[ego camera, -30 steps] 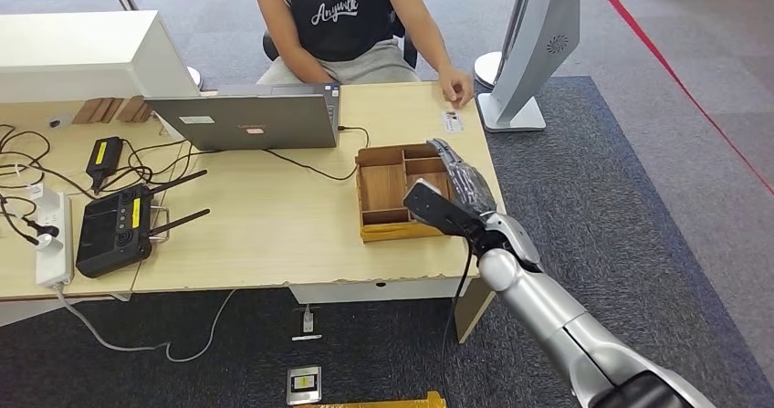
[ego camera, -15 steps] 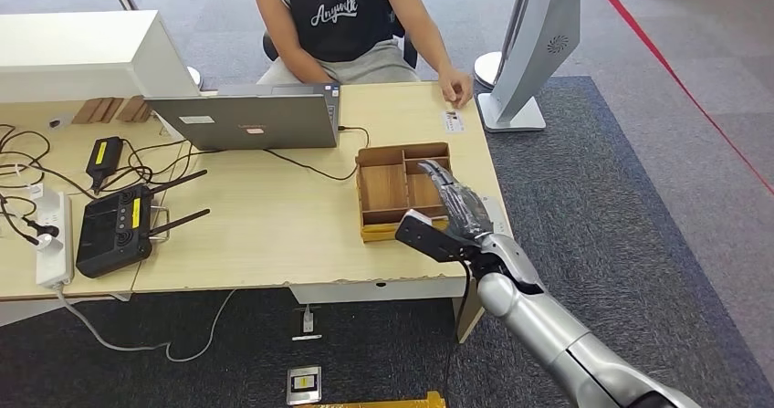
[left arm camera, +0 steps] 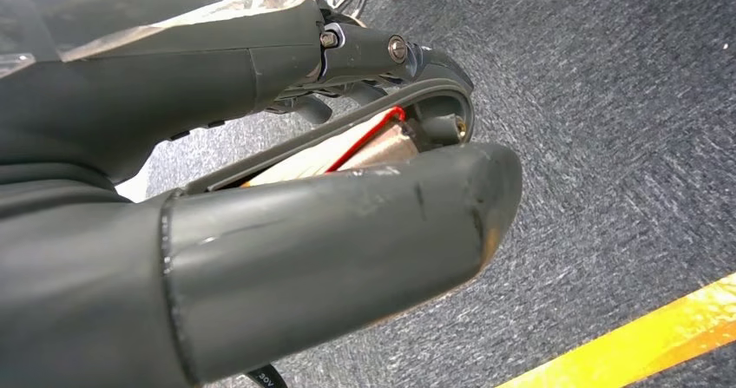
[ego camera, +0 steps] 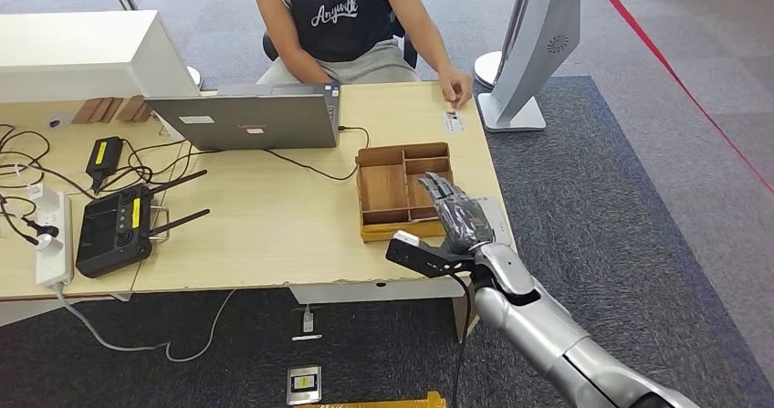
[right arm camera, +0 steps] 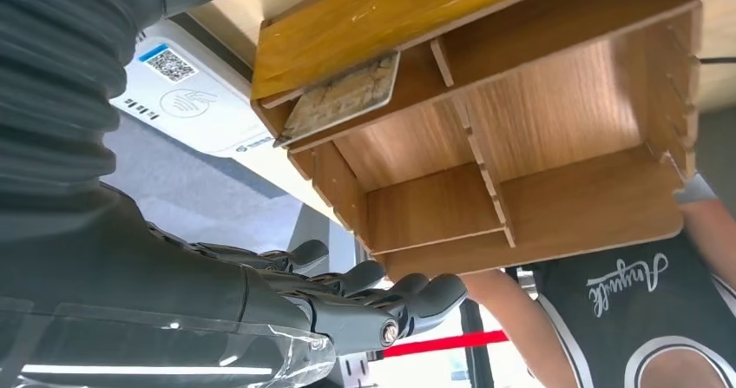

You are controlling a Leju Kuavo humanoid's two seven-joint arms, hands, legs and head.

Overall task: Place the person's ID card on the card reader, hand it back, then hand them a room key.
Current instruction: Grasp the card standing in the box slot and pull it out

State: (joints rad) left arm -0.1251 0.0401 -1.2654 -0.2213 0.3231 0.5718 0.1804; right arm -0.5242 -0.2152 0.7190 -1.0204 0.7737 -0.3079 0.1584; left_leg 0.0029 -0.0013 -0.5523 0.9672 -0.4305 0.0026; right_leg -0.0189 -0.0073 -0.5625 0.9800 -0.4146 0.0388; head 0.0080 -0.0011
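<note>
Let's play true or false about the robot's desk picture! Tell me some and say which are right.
1. A laptop sits on the table. True.
2. The right hand holds a cup. False: its fingers are spread and hold nothing, over the edge of the tray.
3. A tray card lies in one compartment of the wooden tray. True.
4. The person stands beside the robot. False: the person sits across the table, facing it.
5. The left hand holds no card. True.
6. The tray is blue plastic. False: it is brown wood.
</note>
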